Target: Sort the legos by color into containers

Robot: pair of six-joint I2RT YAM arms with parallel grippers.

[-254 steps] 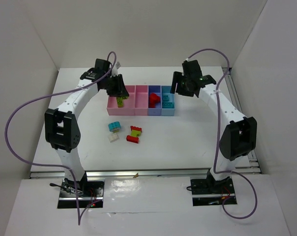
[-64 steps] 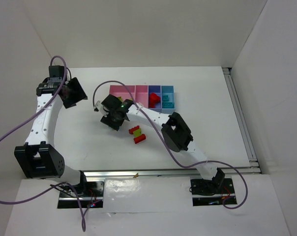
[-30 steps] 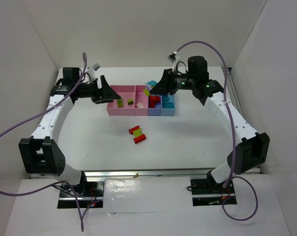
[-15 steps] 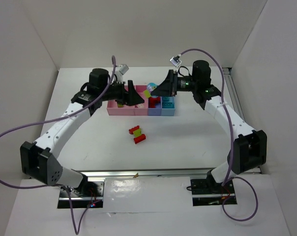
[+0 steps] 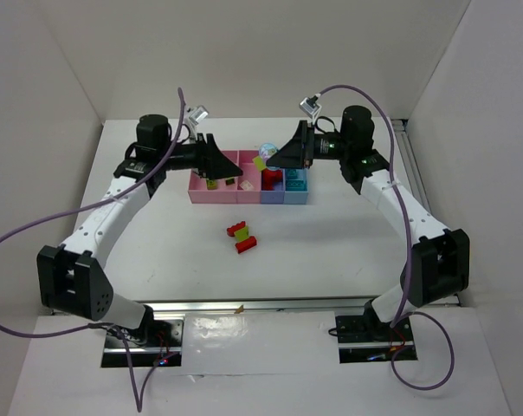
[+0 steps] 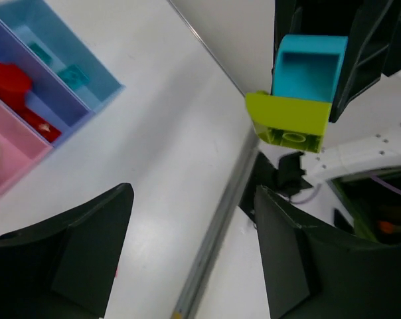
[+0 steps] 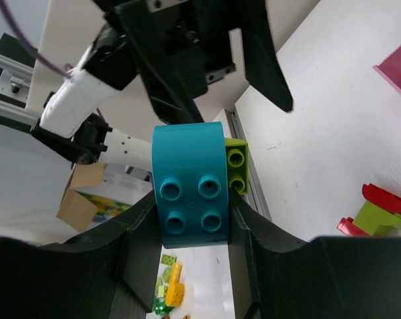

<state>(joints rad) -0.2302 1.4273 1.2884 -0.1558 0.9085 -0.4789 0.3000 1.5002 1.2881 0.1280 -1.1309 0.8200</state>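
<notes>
- Teal brick (image 7: 189, 193) with yellow-green brick (image 7: 235, 169) stuck on, pinched in right gripper (image 5: 270, 158) above containers (image 5: 214, 197), now still.
- Left gripper (image 6: 194, 196) wide open, empty, drawn back leftward.
- Likely handover to split colours.

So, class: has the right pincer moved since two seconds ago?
Yes. The right pincer has swung right, from in front of the pink bins to near the dark blue bin.

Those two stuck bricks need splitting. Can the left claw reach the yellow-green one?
Probably yes: the left claw is open and faces the yellow-green brick, jutting from the teal brick in the right claw, nothing between.
</notes>
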